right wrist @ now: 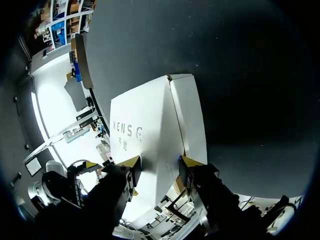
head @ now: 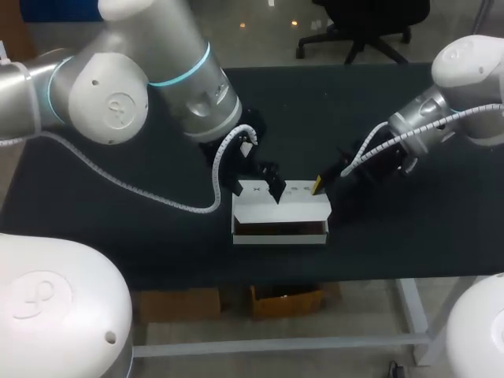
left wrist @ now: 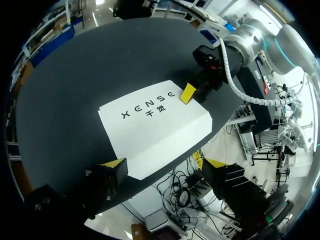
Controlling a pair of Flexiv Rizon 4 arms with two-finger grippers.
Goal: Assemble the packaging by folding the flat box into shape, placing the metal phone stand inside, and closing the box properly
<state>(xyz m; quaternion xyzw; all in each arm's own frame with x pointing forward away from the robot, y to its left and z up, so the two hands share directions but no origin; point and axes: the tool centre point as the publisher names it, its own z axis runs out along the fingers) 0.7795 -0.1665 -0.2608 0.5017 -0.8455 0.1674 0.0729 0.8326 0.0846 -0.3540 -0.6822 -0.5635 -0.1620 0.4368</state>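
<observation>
The white box [head: 279, 211] stands folded in the middle of the black table, printed top face up, with a dark gap along its front side. My right gripper [head: 319, 186] holds the box's right end. In the right wrist view, its two yellow fingertips [right wrist: 131, 161] press the box [right wrist: 150, 130] from two sides. My left gripper [head: 274, 187] hovers over the top of the box, open. In the left wrist view, one of its yellow fingertips [left wrist: 113, 162] sits at the near edge of the box [left wrist: 150, 125], and the right gripper's yellow tip [left wrist: 187, 93] shows at the far edge. The metal phone stand is not visible.
The black table [head: 118, 197] stretches wide on both sides of the box. Its front edge [head: 315, 279] runs close below the box. My left arm's white coiled cable [head: 201, 206] hangs low to the left of the box.
</observation>
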